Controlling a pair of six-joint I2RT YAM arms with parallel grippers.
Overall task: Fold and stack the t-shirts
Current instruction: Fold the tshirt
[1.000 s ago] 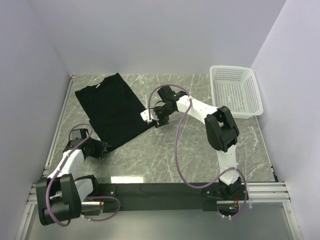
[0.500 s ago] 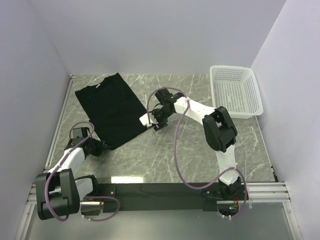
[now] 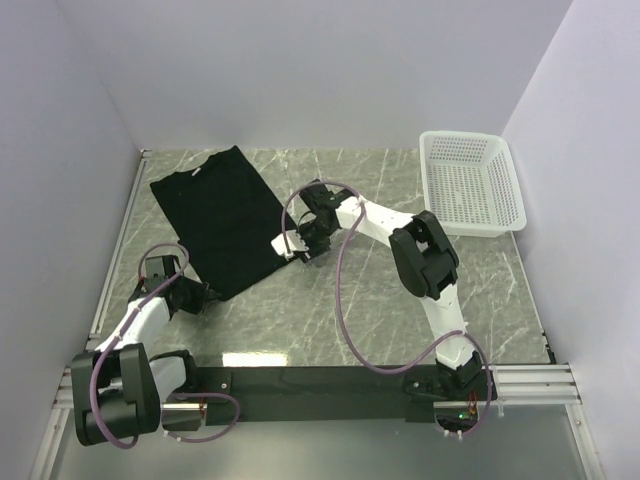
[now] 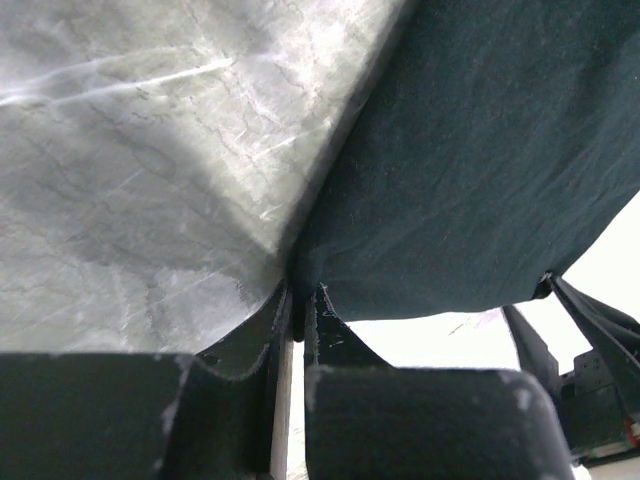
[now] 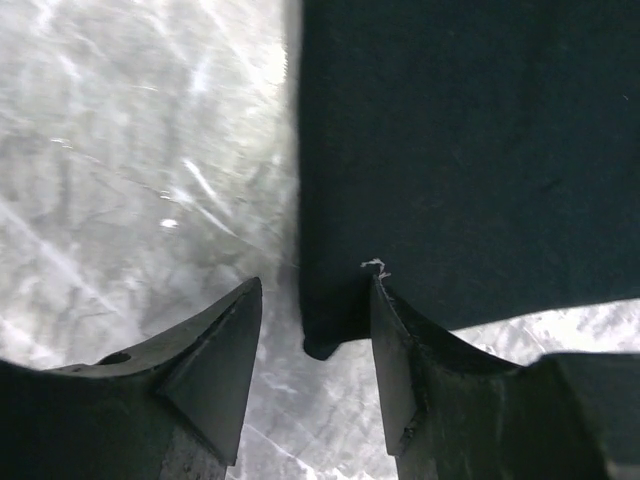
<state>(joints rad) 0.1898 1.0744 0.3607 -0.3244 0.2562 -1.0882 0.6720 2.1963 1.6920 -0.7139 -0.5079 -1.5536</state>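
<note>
Top external view had the black t-shirt (image 3: 215, 215) lying flat on the far-left part of the marble desk (image 3: 350, 300), collar end toward the far-left corner. Left jaws sat at its near corner. Left wrist view showed them clenched, tips nearly together, pinching that corner of cloth. Right jaws sat at the shirt's right-hand corner. Right wrist view showed them released, standing apart astride that corner, one tip touching the hem. White basket (image 3: 460, 135) stood at far right, well apart from the shirt.
</note>
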